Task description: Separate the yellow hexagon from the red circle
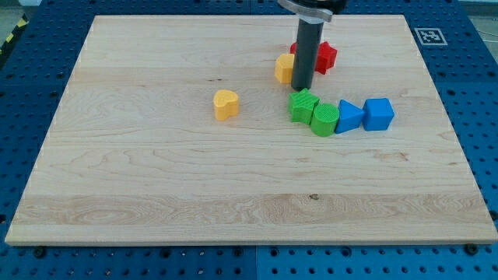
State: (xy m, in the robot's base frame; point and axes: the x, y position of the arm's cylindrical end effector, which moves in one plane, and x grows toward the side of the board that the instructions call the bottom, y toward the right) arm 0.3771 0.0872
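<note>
The yellow hexagon (284,68) lies near the view's top centre, partly hidden behind my rod. Red blocks (325,56) sit just to its right, touching or nearly touching it; their shapes are partly hidden, one looks star-like. My tip (302,88) rests on the board between the yellow hexagon and the red blocks, at their lower edge and just above the green star.
A green star (303,105) and a green cylinder-like block (324,119) sit below the tip, then a blue triangle (349,116) and a blue cube (379,113) to the right. A yellow heart (226,103) lies to the left. The wooden board (156,194) has a tag (427,36) just outside it at the top right.
</note>
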